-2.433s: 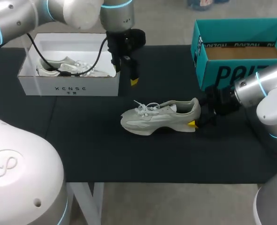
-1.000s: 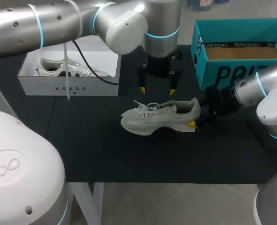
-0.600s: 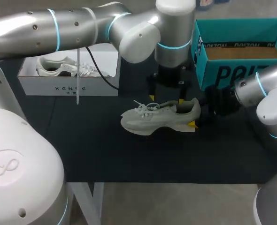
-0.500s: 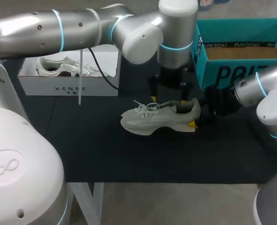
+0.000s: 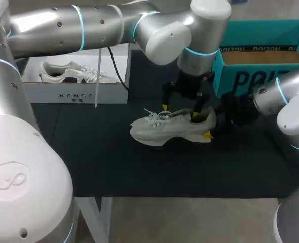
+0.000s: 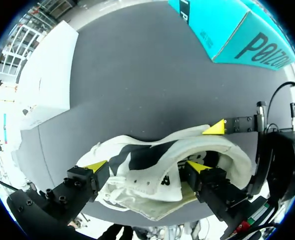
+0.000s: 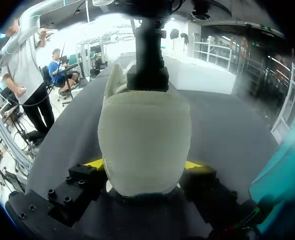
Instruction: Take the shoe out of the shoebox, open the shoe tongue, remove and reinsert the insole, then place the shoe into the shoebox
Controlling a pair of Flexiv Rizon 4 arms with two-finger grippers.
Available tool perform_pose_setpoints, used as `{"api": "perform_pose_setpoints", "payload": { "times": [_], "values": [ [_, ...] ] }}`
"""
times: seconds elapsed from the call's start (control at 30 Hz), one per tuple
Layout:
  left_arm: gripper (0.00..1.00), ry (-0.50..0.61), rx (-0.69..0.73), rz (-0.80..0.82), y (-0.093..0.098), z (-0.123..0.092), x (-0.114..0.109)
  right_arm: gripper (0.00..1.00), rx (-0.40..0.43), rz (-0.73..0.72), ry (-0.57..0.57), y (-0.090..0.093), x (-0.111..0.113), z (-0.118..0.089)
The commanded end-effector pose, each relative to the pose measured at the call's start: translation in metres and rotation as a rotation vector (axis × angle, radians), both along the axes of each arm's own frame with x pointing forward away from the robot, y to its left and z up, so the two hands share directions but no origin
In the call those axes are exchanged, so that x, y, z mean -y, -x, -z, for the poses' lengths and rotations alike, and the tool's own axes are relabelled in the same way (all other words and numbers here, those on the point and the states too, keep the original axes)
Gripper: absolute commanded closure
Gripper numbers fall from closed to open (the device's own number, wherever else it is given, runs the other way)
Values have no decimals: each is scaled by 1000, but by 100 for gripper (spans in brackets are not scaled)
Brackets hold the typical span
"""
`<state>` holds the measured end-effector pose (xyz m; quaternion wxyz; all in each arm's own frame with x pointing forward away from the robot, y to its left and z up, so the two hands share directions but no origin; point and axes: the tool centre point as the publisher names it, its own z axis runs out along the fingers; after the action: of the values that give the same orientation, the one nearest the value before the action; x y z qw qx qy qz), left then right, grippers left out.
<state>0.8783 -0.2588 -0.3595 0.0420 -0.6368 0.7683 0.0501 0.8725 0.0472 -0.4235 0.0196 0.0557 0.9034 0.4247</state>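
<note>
Right pincer [image 7: 145, 165] clamping heel of grey shoe [image 5: 164, 130] from both sides. Left pincer [image 6: 146, 167] hanging spread over shoe's opening, one finger by laces, other dipping inside collar.

Two shoes showing: grey one standing upright mid-mat, second shoe [image 5: 63, 72] sitting in white shoebox [image 5: 73, 93].

Two boxes: white at rear left, teal box [image 5: 240, 78] at rear right, near right arm.

Black mat [image 5: 114, 167] covering table. Grey shoe lying well apart from front edge.

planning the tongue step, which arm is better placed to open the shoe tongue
Left. The left hand is open over the shoe, tongue between its fingers; the right hand is clamped on the heel, steadying it.
</note>
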Motion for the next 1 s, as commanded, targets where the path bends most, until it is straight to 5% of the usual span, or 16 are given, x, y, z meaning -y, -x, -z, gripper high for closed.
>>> {"api": "perform_pose_setpoints", "payload": {
  "times": [0.03,0.1,0.13,0.23,0.27,0.73,1.0],
  "values": [
    [0,0,24,-24,4,-16,-14,100,0,2,4,2,-3,2],
    [16,-3,31,-37,4,-21,-18,100,0,2,4,2,-3,2],
    [50,0,26,-48,4,-22,-20,100,0,2,4,2,-3,2],
    [96,4,17,-50,4,-24,-21,100,0,2,4,2,-3,2],
    [100,0,15,-48,4,-24,-21,100,0,2,4,2,-3,2],
    [100,97,-71,-29,12,-28,-16,100,0,2,4,2,-3,2],
    [100,157,-80,-53,12,-41,-34,100,0,2,4,2,-3,2]
  ]
}}
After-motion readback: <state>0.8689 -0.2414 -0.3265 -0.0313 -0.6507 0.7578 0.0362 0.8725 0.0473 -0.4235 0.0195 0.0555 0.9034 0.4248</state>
